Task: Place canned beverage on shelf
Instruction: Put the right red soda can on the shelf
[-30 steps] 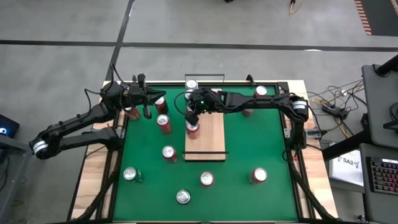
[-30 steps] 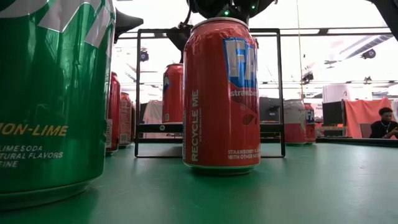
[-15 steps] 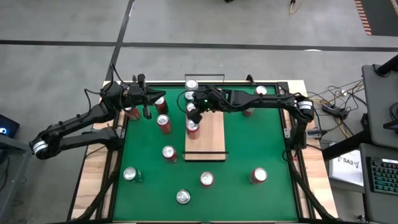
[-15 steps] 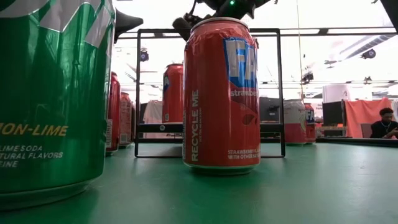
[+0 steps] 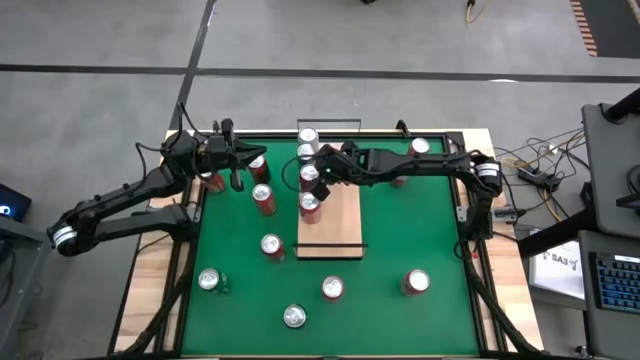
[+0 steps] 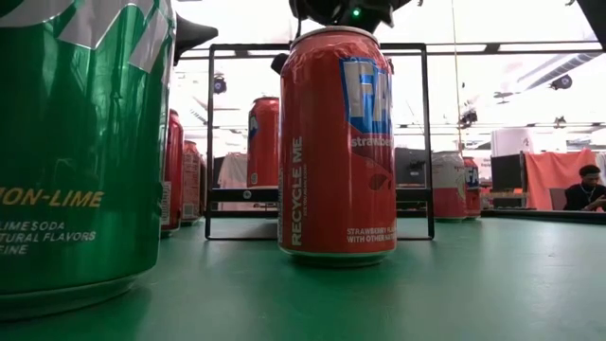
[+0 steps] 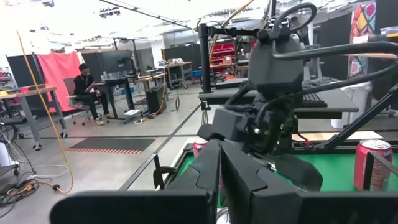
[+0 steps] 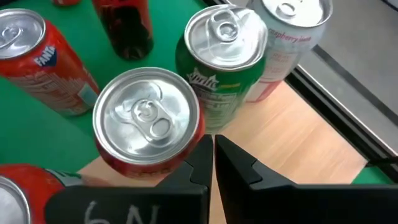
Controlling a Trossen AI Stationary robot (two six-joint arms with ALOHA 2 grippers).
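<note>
— Green matting covers the desk (image 5: 420, 230); where is the shelf (image 5: 340, 225)?
— Mid-desk, with four cans along its left side: two red cans (image 8: 146, 121), a green can (image 8: 221, 56), a pale can (image 8: 286, 28).
— Pincers?
— Right pincer (image 8: 211, 155) closed, empty, above the farther red can; left pincer (image 5: 237, 180) closed, near the desk's far-left corner.

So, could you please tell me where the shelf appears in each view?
High: shelf at mid-mat, running lengthwise from the far edge.
Low: seen end-on; its black rail frames the picture's middle.
Left wrist: cannot make it out.
Right wrist: the pale board, with two red cans at its edge.
Landmark: those red cans, standing on the shelf in the high and right wrist views.
</note>
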